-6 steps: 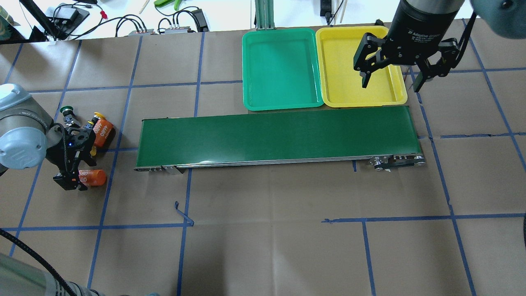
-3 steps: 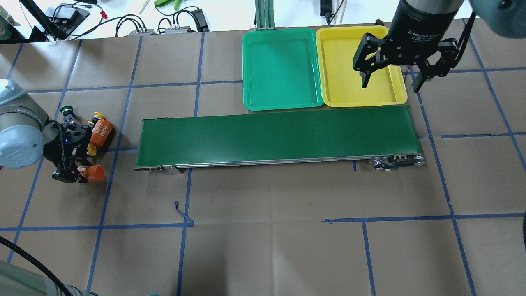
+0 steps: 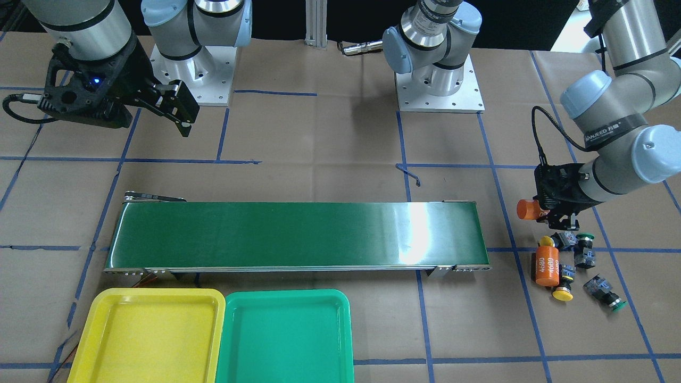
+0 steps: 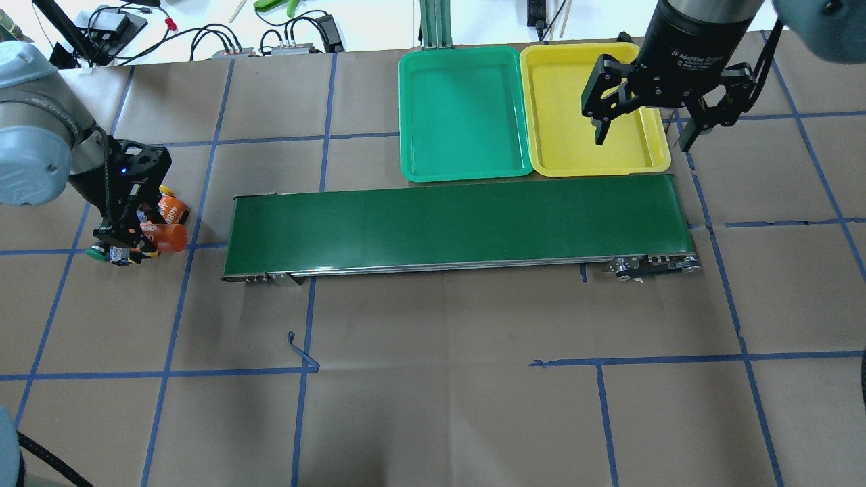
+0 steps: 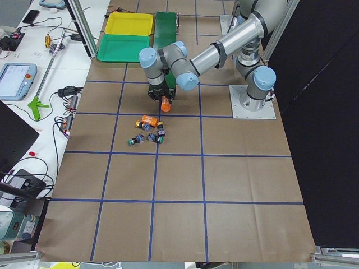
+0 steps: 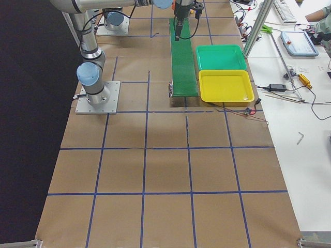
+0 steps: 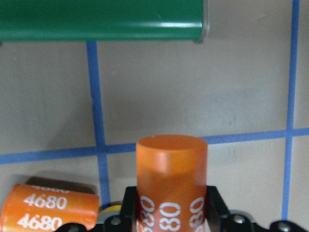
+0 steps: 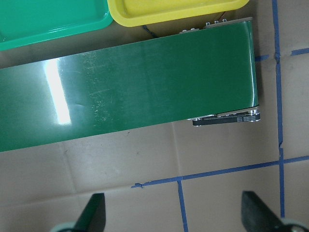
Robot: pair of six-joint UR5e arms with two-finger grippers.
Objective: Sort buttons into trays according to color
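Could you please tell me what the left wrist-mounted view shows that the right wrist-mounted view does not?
Only the left wrist-mounted view shows the left hand shut on an orange plastic cylinder, with a second orange cylinder marked 4680 lying beside it. Only the right wrist-mounted view shows the open right hand, the yellow plastic tray and the green plastic tray. Both show the long dark-green conveyor belt and the brown paper table cover with blue tape lines.

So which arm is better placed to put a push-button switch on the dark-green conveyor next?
Left, likely: left gripper, shut on an orange cylinder, is beside the buttons; open right gripper is at the conveyor's far end.
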